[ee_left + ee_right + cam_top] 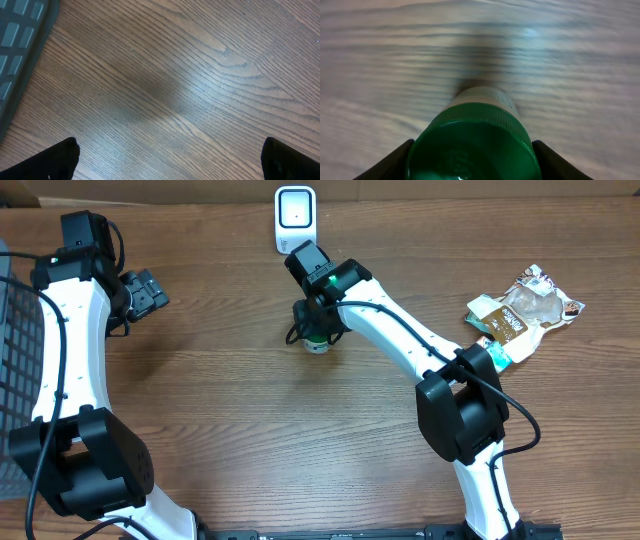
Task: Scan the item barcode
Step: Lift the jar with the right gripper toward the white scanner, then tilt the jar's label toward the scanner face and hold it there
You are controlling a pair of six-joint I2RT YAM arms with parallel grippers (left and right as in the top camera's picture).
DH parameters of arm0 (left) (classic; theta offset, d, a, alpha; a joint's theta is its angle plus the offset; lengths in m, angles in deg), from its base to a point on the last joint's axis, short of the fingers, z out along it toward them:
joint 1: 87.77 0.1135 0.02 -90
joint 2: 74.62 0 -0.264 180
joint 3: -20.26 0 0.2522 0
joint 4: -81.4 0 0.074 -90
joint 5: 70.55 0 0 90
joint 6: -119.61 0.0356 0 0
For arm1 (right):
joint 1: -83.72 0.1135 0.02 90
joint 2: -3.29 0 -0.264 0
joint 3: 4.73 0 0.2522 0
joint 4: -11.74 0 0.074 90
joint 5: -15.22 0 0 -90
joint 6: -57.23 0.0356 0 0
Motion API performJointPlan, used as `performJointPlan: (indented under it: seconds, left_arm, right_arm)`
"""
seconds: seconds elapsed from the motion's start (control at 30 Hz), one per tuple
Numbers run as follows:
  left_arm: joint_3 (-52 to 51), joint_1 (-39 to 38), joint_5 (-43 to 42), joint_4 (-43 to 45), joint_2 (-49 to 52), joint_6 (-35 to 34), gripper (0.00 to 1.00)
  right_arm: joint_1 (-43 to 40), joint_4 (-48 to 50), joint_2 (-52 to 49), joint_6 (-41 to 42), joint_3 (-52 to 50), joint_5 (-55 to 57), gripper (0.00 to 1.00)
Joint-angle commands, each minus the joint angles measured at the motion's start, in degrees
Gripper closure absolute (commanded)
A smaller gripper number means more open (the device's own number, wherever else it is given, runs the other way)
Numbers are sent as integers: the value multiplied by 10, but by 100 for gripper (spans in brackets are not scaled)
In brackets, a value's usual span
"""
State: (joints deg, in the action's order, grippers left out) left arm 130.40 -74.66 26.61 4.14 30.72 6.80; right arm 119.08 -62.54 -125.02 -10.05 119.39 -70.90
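right gripper (pixel 475 161) is down over the bottle (pixel 318 345); wrist view shows the green cap (pixel 472 132) filling the space between the fingers (pixel 395 162), both flush against its sides with no gap showing, so it reads as clamped on the cap; bottle stands upright on the table (pixel 250 430), mid-table, mostly hidden under the wrist from above; white scanner (pixel 295 218) stands at the far edge, just beyond the bottle and slightly left, near but apart, only bare wood between them; crumpled snack packets (pixel 522 312) lie well off to the right, beside the right arm's elbow; left gripper (pixel 152 288) hangs over bare wood at far left, jaws wide apart, holding nothing; dark mesh basket (pixel 12 340) at the left table edge, its corner visible in the left wrist view
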Motion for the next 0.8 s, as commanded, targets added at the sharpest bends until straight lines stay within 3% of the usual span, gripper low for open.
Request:
performJointPlan:
  seconds: [0.0,0.03,0.13,0.23,0.37,0.43,0.53,0.77]
  left_arm:
    - [9,-4,7,-1,-5,-3,0]
    - [9,-4,7,-1,-5,-4,0]
    - [9,-4,7,-1,-5,-4,0]
    - [9,-4,7,-1,-5,-4,1]
    - [9,-4,7,-1,-5,-3,1]
    - [9,-4,7,-2,-5,-3,1]
    - [9,-4,7,-1,-5,-4,0]
    - [9,-4,7,-1,-5,-3,0]
  right_arm:
    - [8,-11,16,119,7,52,40]
    - [10,-11,16,120,7,51,37]
    - [16,-4,16,110,7,51,15]
    - [16,11,16,-1,7,51,2]
    - [16,16,17,-186,7,51,0]
    - [15,17,16,-239,7,51,0]
    - [16,17,16,-277,7,48,2]
    - [13,12,11,-307,6,0,22]
